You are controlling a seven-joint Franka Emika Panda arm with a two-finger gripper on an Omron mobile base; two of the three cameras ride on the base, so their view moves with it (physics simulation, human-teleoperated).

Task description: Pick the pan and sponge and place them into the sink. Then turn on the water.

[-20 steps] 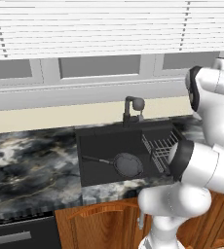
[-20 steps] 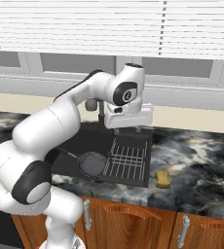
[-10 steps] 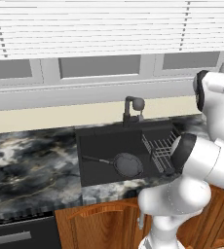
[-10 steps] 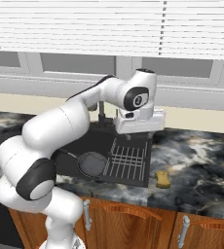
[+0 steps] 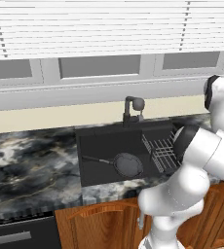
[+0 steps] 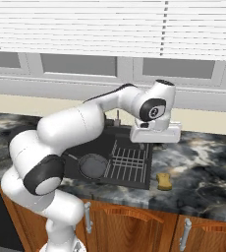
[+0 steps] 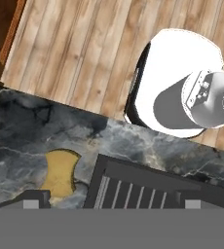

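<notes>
The tool is hanging with its jaws spread wide and nothing between them, above the sink's right edge where it meets the marble bench. The sponge is lying on that bench just right of the sink, near the front edge (in the hand view it is sitting beside the basin's corner). The pan is resting inside the sink, handle pointing left, beside the wire dish rack. The black faucet is standing behind the basin.
</notes>
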